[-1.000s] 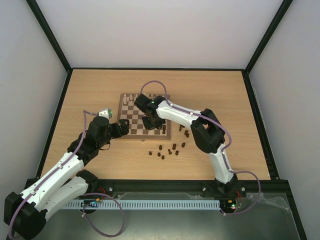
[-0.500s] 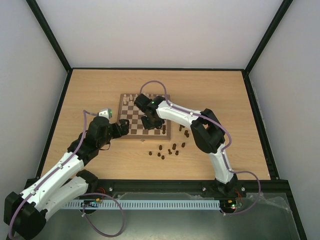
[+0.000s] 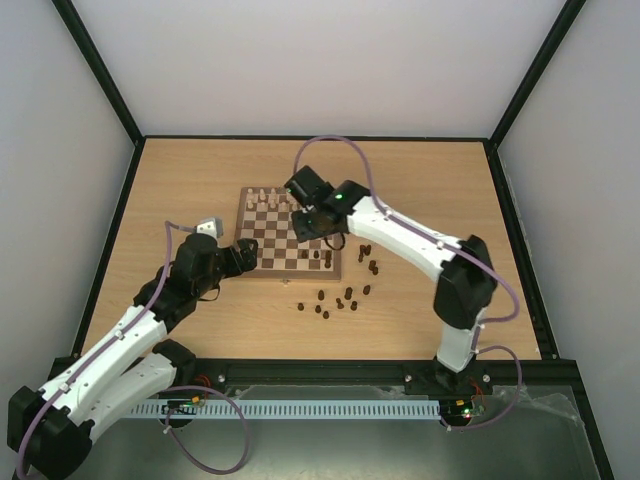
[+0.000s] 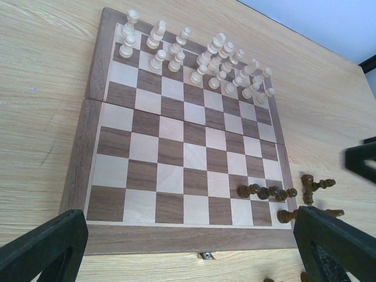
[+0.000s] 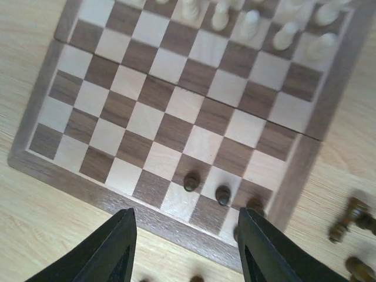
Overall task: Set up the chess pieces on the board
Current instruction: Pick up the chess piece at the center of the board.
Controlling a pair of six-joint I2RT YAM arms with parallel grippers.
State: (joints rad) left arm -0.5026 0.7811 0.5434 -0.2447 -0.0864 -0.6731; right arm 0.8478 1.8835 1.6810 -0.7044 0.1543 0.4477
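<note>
Over board [image 3: 275,240], right arm [image 3: 405,232] outstretched, right claw [image 5: 185,212] parted.

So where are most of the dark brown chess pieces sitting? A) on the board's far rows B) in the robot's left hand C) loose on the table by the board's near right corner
C: most dark pieces lie scattered on the table off that corner of the board; only a few stand on it, and the far rows hold cream-white pieces.
</note>
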